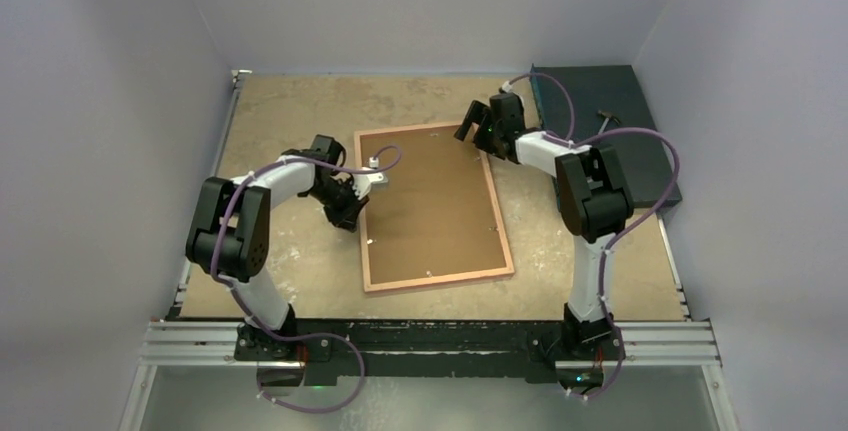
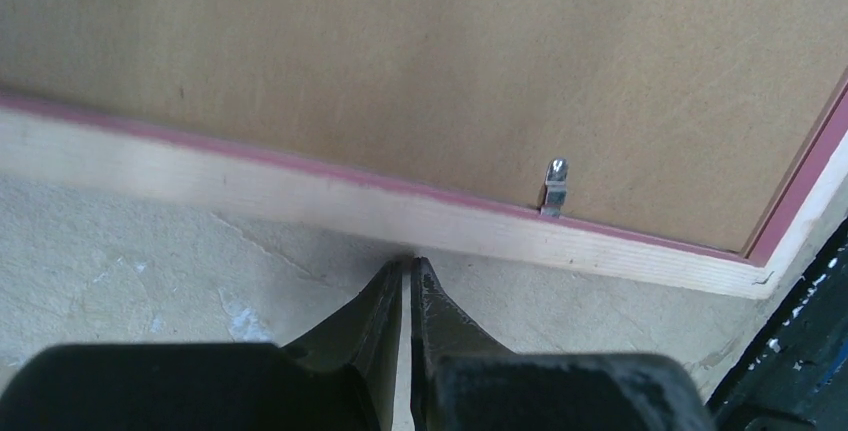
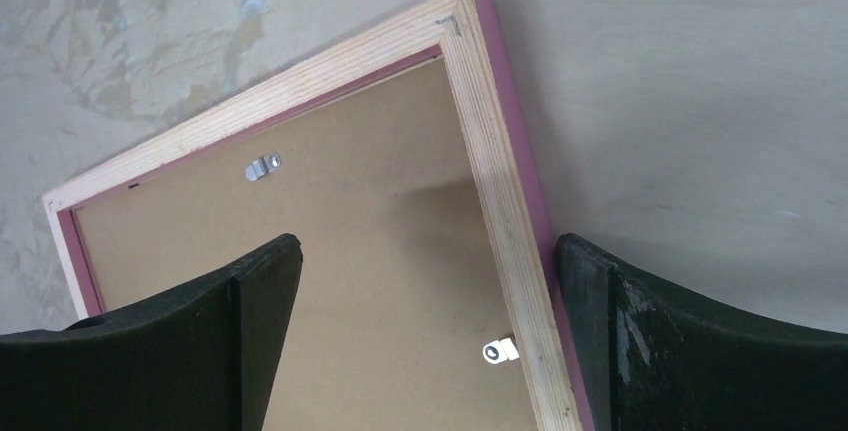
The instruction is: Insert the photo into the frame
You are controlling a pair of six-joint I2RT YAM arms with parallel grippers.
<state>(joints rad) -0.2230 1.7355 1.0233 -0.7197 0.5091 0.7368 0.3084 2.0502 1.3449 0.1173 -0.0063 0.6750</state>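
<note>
Scuffed tan bench [image 1: 300, 111], and at its middle the frame [image 1: 440, 279] lies face down, brown backing board [image 1: 430, 206] seated in it, no photo in sight. Left claw [image 2: 410, 266] is clenched on nothing, tips at the left rail's outer side near a metal clip [image 2: 555, 186]; right claw [image 3: 428, 251] gapes wide over the far right corner. We reckon the clips are the job: those pinched tips must cross the rail and swing that clip off the board.

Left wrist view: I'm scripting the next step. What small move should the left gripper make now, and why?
Probably lift the shut left gripper slightly and reach over the frame rail toward the metal clip. Its tips sit at the rail's outer edge, and that clip lies over the brown backing board, seemingly pinning it.
</note>
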